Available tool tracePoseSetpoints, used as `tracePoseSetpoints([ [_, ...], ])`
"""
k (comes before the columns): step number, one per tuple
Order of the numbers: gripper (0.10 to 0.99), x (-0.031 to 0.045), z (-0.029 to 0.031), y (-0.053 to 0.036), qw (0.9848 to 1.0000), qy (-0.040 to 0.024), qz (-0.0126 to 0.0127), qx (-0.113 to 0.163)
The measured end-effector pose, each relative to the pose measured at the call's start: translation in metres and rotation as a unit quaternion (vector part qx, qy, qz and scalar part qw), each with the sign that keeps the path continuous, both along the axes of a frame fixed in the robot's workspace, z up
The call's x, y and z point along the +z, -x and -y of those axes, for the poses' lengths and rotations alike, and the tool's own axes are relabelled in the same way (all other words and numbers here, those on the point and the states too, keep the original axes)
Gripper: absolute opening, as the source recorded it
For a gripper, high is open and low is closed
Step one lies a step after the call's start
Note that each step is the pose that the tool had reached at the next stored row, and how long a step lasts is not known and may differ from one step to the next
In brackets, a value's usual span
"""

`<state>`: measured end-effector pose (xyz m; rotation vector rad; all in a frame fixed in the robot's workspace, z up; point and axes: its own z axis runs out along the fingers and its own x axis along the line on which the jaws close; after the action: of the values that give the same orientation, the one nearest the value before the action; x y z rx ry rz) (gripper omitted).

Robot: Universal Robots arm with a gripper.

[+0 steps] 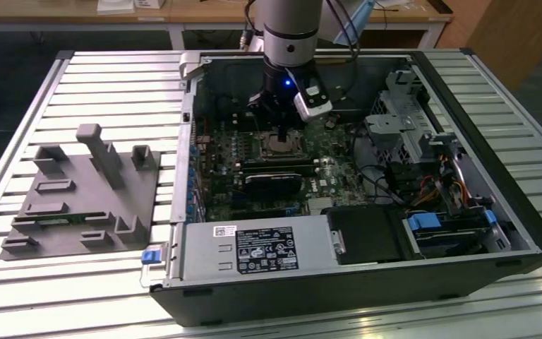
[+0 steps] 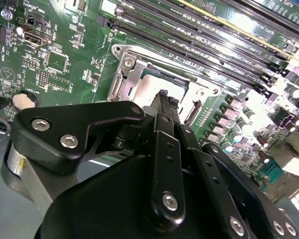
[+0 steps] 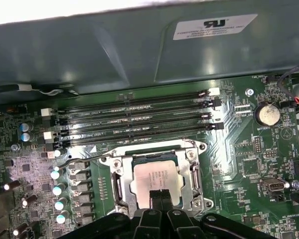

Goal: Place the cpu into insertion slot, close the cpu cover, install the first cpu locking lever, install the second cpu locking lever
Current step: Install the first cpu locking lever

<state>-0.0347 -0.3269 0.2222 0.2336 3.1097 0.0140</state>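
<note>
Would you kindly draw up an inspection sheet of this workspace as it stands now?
Surface: slatted metal table, carrying an open computer case.
Job's things: cpu lies on the green board, framed by the silvery cpu cover, which looks lowered flat.
Clutter: grey fixture tray on the table, at the exterior view's left of the case.
Grippers: gripper shut, tips just above the cpu; contact cannot be told.
Cables: coloured wires inside the case, at the exterior view's right.
Surroundings: wooden desks behind the table.

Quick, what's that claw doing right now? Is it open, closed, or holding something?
Gripper: shut, with its fingertips together right over the cpu; nothing is seen held between them.
</note>
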Motion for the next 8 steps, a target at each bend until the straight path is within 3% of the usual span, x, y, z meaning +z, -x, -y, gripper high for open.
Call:
tracePoseSetpoints([
  [8, 0.106, 0.0000, 0.0000, 0.0127, 1.0000, 0.0000, 0.0000, 0.000],
])
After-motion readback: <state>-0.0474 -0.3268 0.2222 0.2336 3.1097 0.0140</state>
